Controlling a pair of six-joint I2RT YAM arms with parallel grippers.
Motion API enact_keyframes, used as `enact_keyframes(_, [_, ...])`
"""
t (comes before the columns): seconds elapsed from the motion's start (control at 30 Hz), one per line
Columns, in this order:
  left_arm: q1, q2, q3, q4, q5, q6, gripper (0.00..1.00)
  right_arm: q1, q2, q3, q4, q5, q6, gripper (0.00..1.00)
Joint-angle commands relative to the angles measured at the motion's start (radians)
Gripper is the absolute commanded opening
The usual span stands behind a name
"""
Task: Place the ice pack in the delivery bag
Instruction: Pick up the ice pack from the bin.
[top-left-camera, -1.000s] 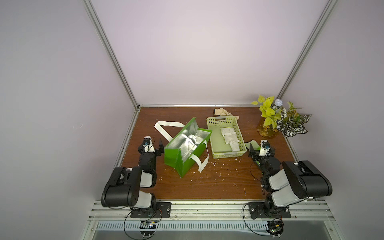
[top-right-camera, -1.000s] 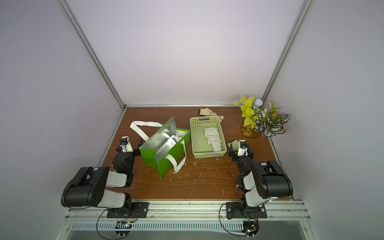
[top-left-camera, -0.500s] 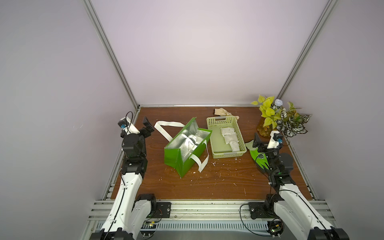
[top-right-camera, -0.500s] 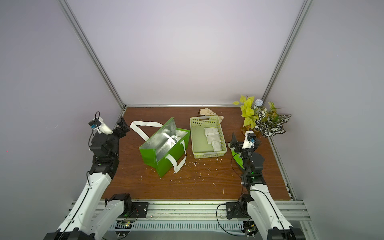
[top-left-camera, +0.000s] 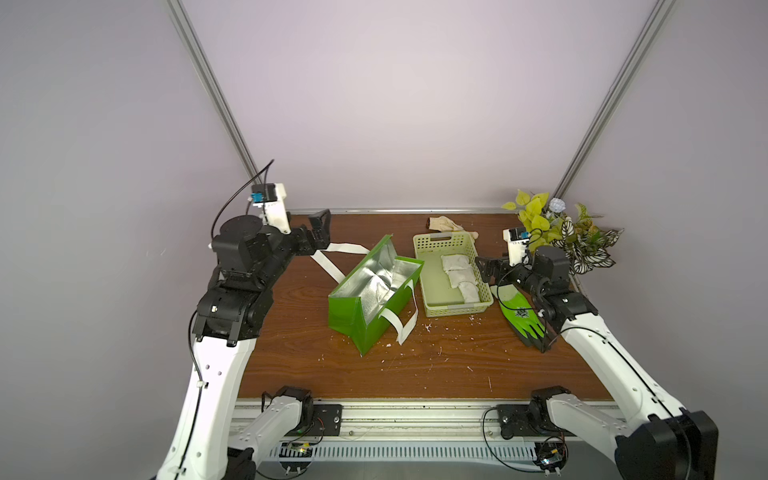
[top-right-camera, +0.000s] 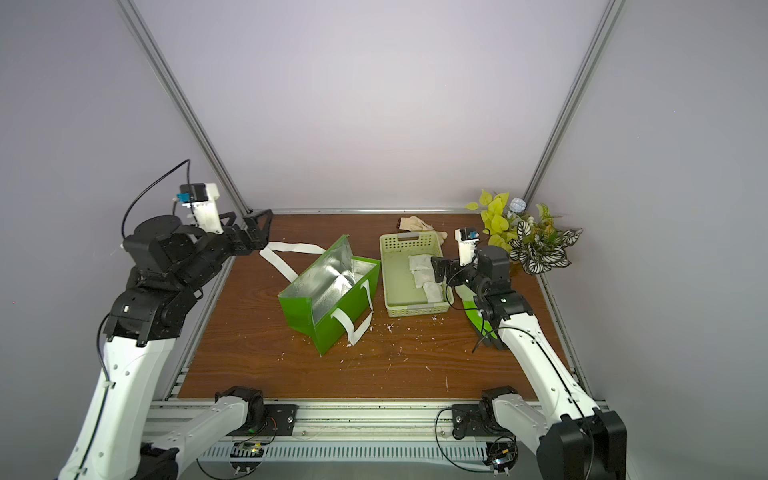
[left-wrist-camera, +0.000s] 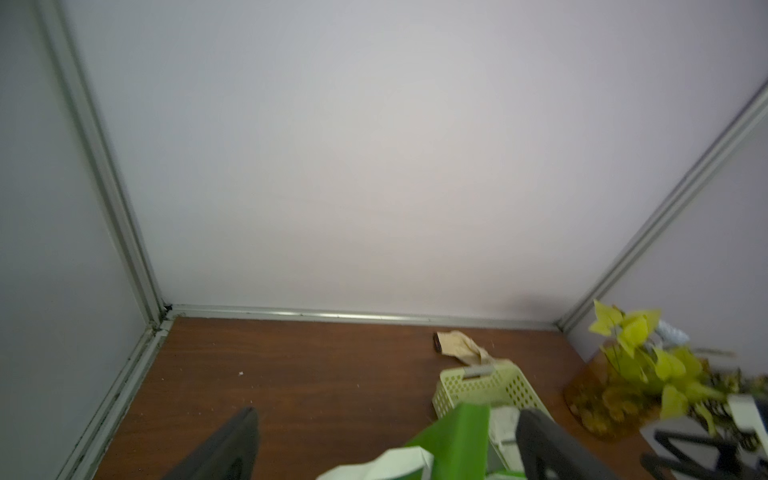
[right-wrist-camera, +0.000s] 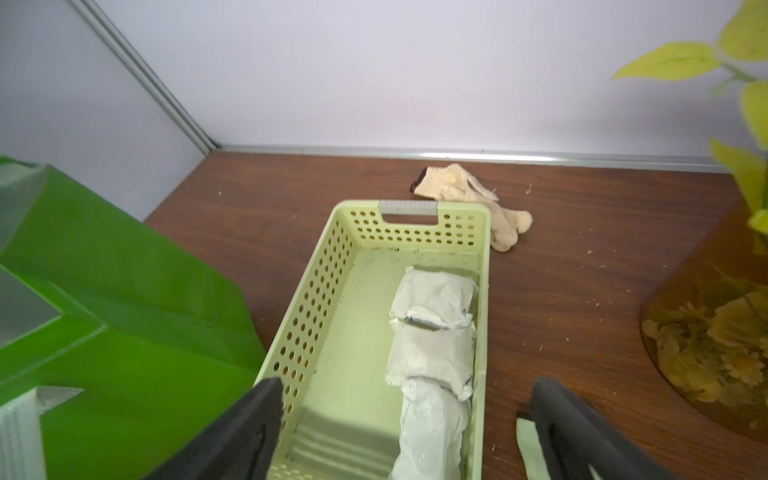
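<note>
The delivery bag (top-left-camera: 376, 305) (top-right-camera: 332, 316) stands open at the table's middle, its foil lining showing and one white strap (top-left-camera: 332, 259) trailing back left. Three white ice packs (top-left-camera: 457, 274) (top-right-camera: 422, 272) (right-wrist-camera: 432, 328) lie in a row along one wall of the pale green basket (top-left-camera: 432, 240) (right-wrist-camera: 316, 291), just right of the bag. My right gripper (top-left-camera: 488, 270) (top-right-camera: 439, 272) (right-wrist-camera: 407, 386) hovers open above the basket's right edge, nothing between its fingers. My left gripper (top-left-camera: 318, 232) (top-right-camera: 255, 232) (left-wrist-camera: 386, 419) hangs open and empty high above the table's left side, left of the bag (left-wrist-camera: 457, 440).
A green work glove (top-left-camera: 519, 311) lies under my right arm. A beige glove (top-left-camera: 446, 225) (right-wrist-camera: 457, 187) rests behind the basket. A potted plant (top-left-camera: 561, 232) fills the back right corner. White crumbs dot the wood. Walls close in on three sides.
Both arms have risen from their folded rest at the front and reached back over the table, grippers staying open. Bag, basket and ice packs have not moved.
</note>
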Motion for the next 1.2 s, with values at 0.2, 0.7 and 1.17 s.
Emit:
enact_keyframes(0.2, [-0.362,0.292,0.199,-0.387,-0.405,0.066,0.98,0.065,0.177,0.184,-0.257,0.091,-0.079,0.99])
enact_keyframes(0.7, [-0.363,0.406,0.190,-0.473,-0.332,0.111,0.88,0.131,0.364,0.327,-0.383,0.178,-0.107,0.99])
enact_keyframes(1.17, [-0.363,0.486,0.192,-0.472,-0.353,0.121,0.41,0.160,0.480,0.384,-0.419,0.253,-0.113,0.99])
